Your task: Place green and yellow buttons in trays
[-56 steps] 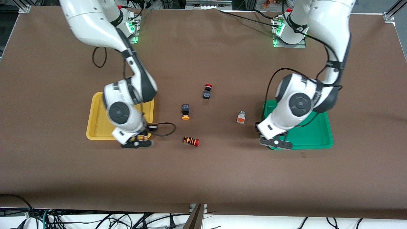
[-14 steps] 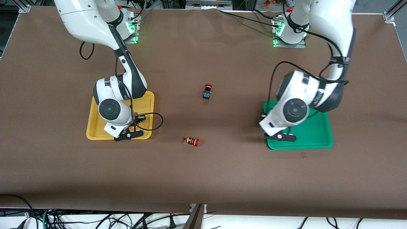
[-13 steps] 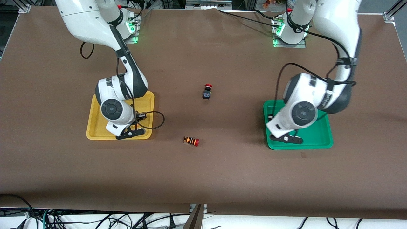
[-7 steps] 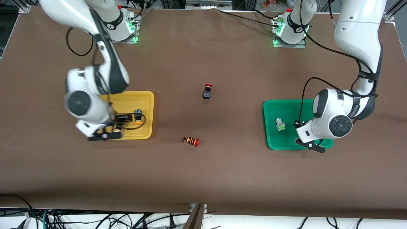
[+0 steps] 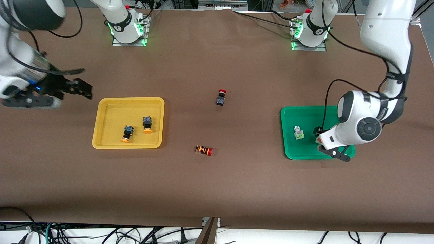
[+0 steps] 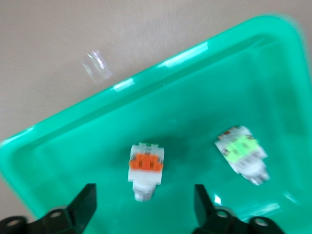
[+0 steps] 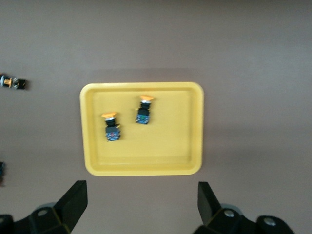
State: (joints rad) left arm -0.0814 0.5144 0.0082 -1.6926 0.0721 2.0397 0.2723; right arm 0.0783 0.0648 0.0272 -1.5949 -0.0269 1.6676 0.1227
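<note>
Nearest the front camera lies the orange-striped button with a red cap point(image 5: 204, 150), on the bare brown table point(image 5: 217, 189) between the trays and no part of the job. Slightly farther, toward the right arm's end, the yellow tray point(image 5: 101, 142) holds both yellow-capped buttons point(image 5: 127, 133) point(image 5: 147, 124) side by side. Toward the left arm's end, the green tray point(image 5: 288, 113) holds the green-faced button point(image 5: 298, 132) and, beside it, the orange-faced button point(image 6: 145, 169). The left gripper point(image 6: 144, 214) hangs low over that orange one, jaws spread to either side of it and gripping nothing. Farther off sits the black button with a red cap point(image 5: 221, 97), alone mid-table. The right gripper point(image 7: 141, 209) is high over the table past the yellow tray's outer end, jaws wide and empty. All four look sorted to me. These buttons seem light, rigid plastic with slick caps; I'd pinch each across its squarish body, not the rounded cap.
</note>
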